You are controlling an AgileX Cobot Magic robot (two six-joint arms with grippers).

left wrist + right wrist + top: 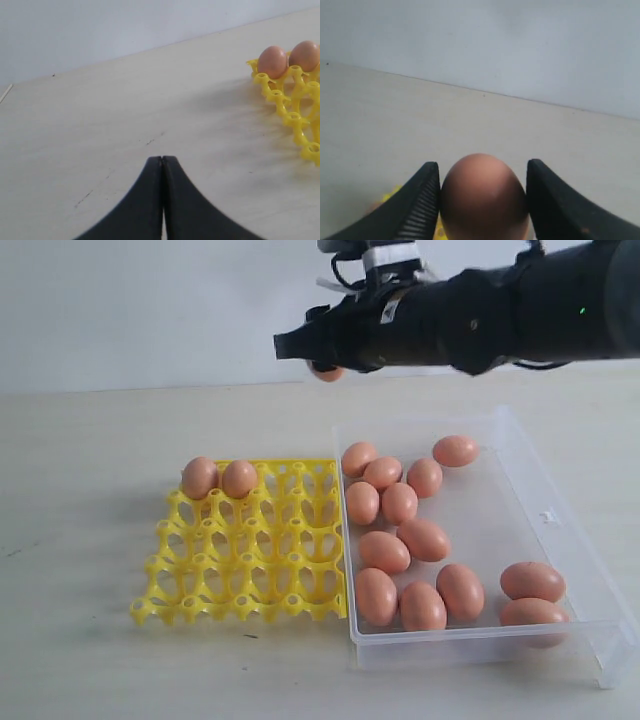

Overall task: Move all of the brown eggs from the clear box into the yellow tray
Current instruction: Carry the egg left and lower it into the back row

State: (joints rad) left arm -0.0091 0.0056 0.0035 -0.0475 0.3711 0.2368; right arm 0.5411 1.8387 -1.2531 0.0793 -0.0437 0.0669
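Smooth orange-brown oval egg (483, 200)

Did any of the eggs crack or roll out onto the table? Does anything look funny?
Nothing stands out. No brown eggs look cracked or spilled. Two sit in the yellow tray's far cups, the rest lie inside the clear box, and one egg is gripped in the right tool, up in the air.

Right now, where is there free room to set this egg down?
All yellow tray cups are bare except two at its far left corner holding brown eggs. The clear box is crowded on its tray side, bare toward its far right corner.
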